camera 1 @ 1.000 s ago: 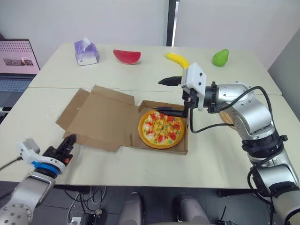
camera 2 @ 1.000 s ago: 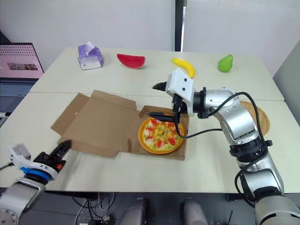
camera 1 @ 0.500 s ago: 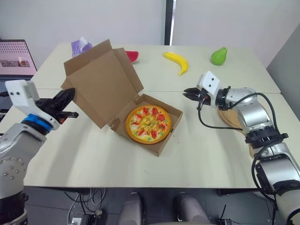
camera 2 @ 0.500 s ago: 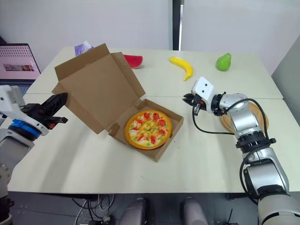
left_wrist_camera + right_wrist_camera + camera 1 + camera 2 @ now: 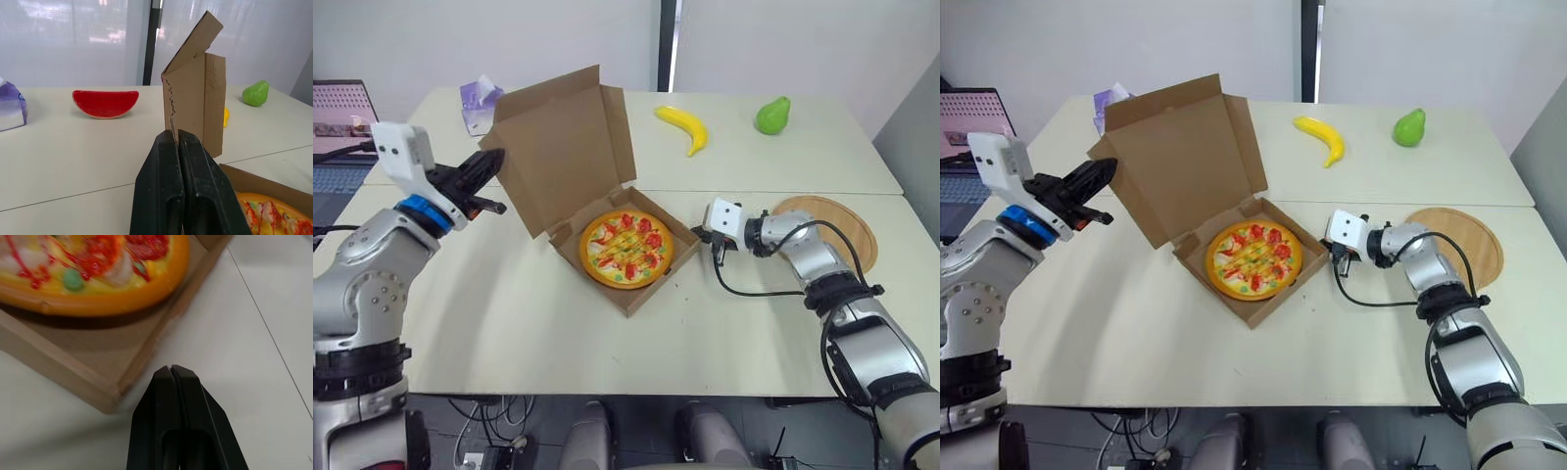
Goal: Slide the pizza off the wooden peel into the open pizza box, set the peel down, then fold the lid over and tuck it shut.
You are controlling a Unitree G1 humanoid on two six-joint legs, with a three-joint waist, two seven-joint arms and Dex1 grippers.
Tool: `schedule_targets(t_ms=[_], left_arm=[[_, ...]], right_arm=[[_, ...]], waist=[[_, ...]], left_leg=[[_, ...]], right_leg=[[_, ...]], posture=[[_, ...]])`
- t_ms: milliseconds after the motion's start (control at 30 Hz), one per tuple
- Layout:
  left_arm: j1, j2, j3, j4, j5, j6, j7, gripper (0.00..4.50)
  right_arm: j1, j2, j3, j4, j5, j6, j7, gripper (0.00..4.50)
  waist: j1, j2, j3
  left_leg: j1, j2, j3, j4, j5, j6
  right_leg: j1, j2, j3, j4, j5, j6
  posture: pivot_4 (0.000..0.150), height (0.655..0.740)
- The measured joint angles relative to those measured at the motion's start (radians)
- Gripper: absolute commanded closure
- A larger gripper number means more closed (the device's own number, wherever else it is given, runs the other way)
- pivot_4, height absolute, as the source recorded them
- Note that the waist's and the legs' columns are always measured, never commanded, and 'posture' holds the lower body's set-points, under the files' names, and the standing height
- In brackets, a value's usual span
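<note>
Rising from flat, the lid (image 5: 573, 147) now stands upright over the box (image 5: 636, 299), which holds the pizza (image 5: 626, 248). The left end effector (image 5: 177, 134) pinches the lid's corner. The right end effector (image 5: 171, 368), closed and empty, has dropped beside the box. The peel (image 5: 837, 230) lies right of the box, so only folding remains.

The left gripper (image 5: 176, 134) has its two black fingers pressed together on the edge of the cardboard lid (image 5: 195, 93), which stands nearly upright. Beyond it on the counter (image 5: 73, 156) lie a red watermelon slice (image 5: 104, 103), a green pear (image 5: 257, 93) and a purple tissue box (image 5: 10, 110) (partly cut off). The pizza (image 5: 274, 215) sits in the box (image 5: 254, 186) below the lid.
</note>
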Motion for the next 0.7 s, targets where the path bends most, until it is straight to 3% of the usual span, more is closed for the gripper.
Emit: schedule_targets(t_ms=[367,700], left_arm=[[-0.269,-0.093,-0.114,0.29,0.18,-0.116,-0.157,4.5],[-0.389,-0.13,-0.15,0.507,0.285,-0.201,-0.299,4.5]], right_arm=[[0.263,-0.009,0.006,-0.582,0.07,0.326,0.072,4.48],[0.353,0.009,0.027,-0.883,0.122,0.565,0.051,4.48]], waist=[[0.003,0.0,0.0],[0.001,0.0,0.0]], left_leg=[[0.0,-0.001,-0.001,0.0,0.001,-0.001],[0.0,-0.001,-0.002,0.001,0.001,-0.001]], right_leg=[[0.0,0.0,-0.001,0.002,0.0,0.0],[0.0,0.001,-0.001,0.002,0.0,0.0]], posture=[[0.15,0.74],[0.15,0.74]])
